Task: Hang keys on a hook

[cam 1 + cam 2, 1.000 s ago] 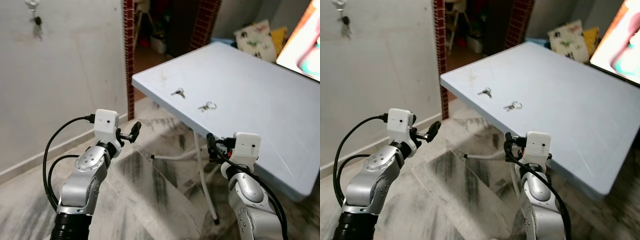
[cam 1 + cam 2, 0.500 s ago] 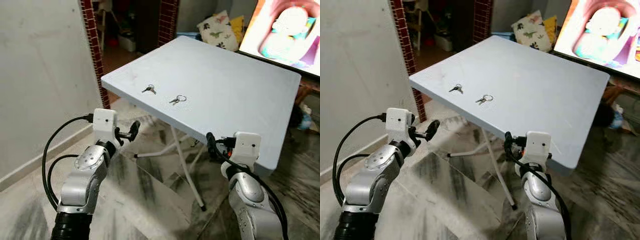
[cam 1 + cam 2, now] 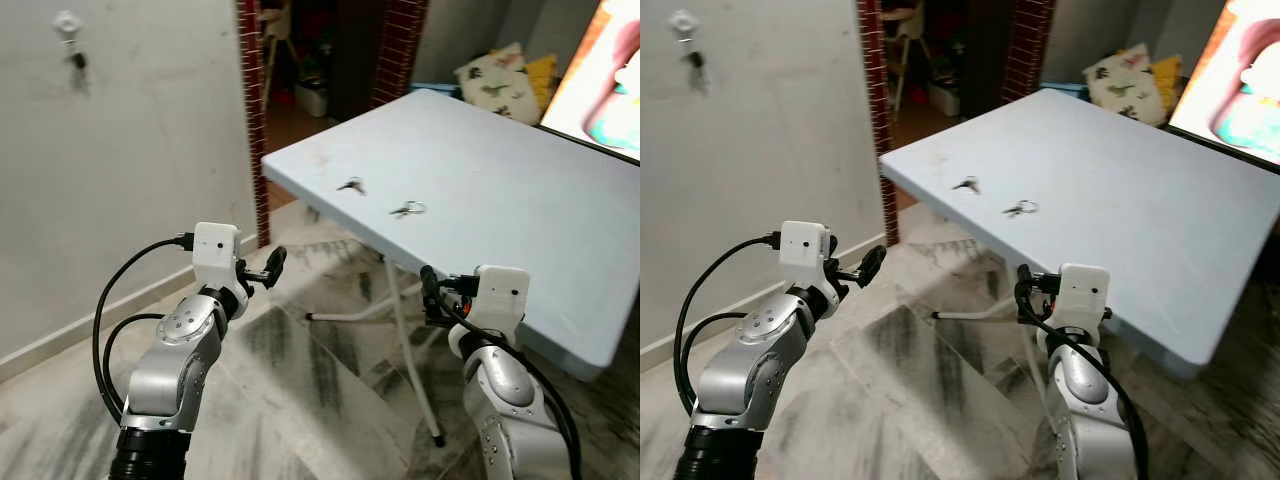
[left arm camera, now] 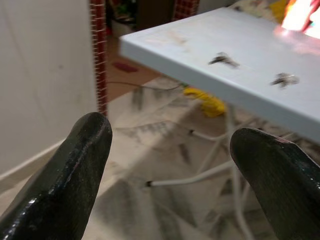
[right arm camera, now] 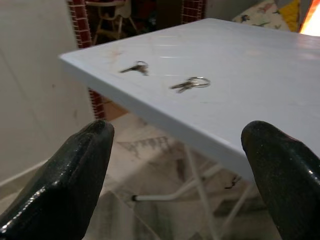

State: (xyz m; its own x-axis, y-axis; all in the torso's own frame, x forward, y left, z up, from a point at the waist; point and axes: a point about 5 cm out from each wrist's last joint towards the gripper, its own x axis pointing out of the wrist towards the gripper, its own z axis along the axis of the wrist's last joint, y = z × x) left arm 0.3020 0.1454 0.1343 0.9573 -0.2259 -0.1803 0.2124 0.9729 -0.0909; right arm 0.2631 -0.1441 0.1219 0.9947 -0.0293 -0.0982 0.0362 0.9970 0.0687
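Observation:
Two small key sets lie near the left edge of a pale blue folding table: one set of keys farther left, a second set with a ring beside it. On the white wall at the far left a white hook carries a dark key set. My left gripper is held out over the floor, short of the table, open and empty. My right gripper sits just off and above the table's near edge, also open and empty. Both key sets show ahead between the fingers in the right wrist view.
A red brick pillar frames a doorway behind the table's left corner. White table legs stand on the marbled floor. Cushions and a bright screen lie beyond the table.
The camera has swung back to the left, so the wall hook is in view again and the table sits further right. Both arms keep their pose and stay open.

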